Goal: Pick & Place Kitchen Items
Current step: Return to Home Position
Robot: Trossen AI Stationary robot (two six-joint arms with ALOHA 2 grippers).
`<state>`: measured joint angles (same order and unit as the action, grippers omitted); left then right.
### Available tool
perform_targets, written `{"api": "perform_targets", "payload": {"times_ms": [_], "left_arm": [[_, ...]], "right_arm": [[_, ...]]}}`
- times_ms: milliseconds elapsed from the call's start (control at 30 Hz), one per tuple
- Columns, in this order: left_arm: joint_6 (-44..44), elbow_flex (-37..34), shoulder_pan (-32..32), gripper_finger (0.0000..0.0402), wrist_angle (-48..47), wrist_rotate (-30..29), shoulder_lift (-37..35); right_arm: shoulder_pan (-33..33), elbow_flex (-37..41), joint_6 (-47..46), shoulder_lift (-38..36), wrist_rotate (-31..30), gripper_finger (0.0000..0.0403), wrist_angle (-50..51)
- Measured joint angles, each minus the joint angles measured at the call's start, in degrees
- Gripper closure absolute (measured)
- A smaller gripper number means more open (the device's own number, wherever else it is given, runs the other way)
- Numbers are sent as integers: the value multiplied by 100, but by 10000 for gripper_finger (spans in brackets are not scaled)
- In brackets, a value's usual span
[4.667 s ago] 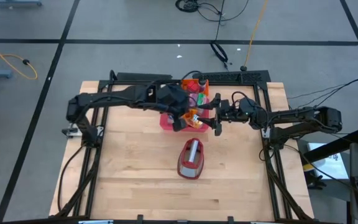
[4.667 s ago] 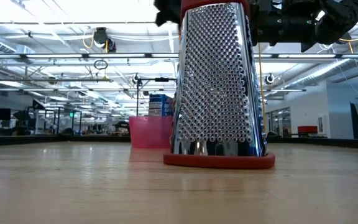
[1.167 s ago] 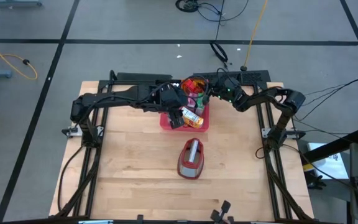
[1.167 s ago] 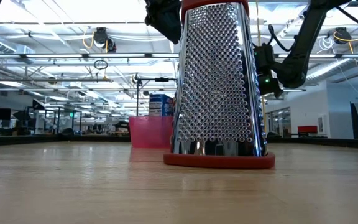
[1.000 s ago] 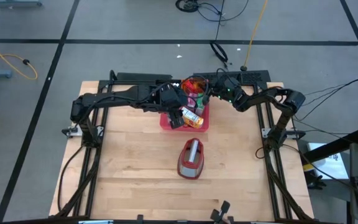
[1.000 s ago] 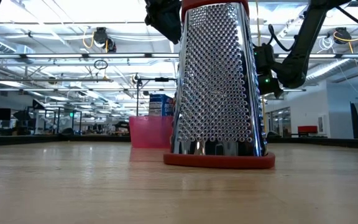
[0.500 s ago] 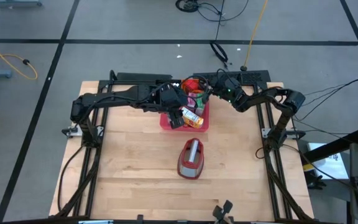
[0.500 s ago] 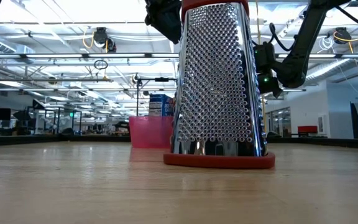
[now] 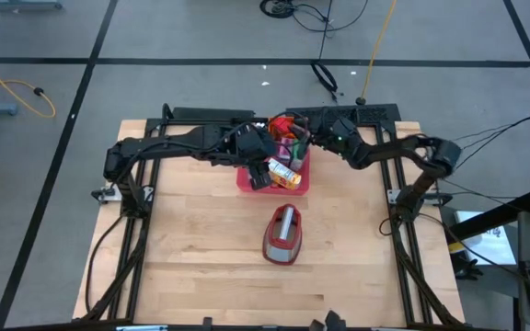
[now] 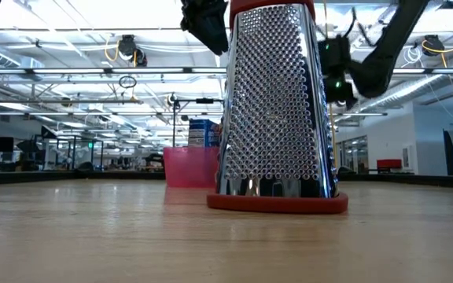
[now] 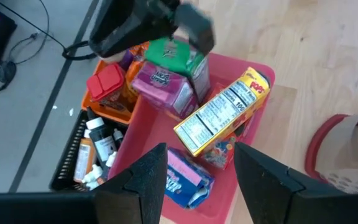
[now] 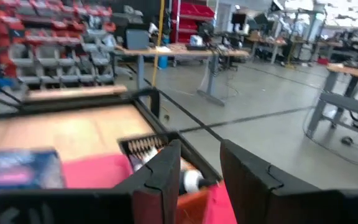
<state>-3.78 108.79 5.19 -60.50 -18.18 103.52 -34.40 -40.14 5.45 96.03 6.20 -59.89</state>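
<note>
"Where had the kitchen items ended up?"

"Most sat in the square pink plastic bin (image 11: pixel 143 130) at the back of the wooden counter (image 9: pixel 201 239). The long yellow cereal box (image 11: pixel 225 118) lay slanted across it. A pink carton (image 11: pixel 163 84) and a green carton (image 11: pixel 173 53) were propped behind it, and a blue-and-pink carton (image 11: pixel 182 179) sat low in one corner. The tiny white bottles (image 11: pixel 98 146) lay in the black wire basket (image 11: pixel 67 168) beside the bin, and a red-lidded box (image 11: pixel 104 84) in the orange basket (image 11: pixel 107 112)."

"And the arms?"

"The left fingers (image 11: pixel 148 186) hung above the bin, partly open with nothing between them. The right fingers (image 12: pixel 160 180), over the back of the bin by the baskets, were likewise parted and empty."

"Why empty?"

"Everything looked sorted, so I judged each arm only needed to lift clear and draw home. Open fingers would catch on no carton. The tall steel box grater with the red base (image 10: pixel 278 110) stood alone mid-counter, just in front of the bin."
</note>
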Motion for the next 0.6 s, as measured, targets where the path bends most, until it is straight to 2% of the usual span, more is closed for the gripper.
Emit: {"api": "perform_targets", "payload": {"times_ms": [167,400,500,600], "left_arm": [[3,10,-75,215,-138,-120,-213],[-2,-110,-255,215,-267,-382,-425],[-282,-750,-331,215,-171,-550,-843],[-509,-1774,-389,215,217,-589,-1473]], "right_arm": [[220,0,-20,-1075,2,298,1141],[909,22,23,-2986,4,298,3578],[1359,180,31,-3758,4,299,4342],[1798,463,-84,-4504,12,303,4844]]}}
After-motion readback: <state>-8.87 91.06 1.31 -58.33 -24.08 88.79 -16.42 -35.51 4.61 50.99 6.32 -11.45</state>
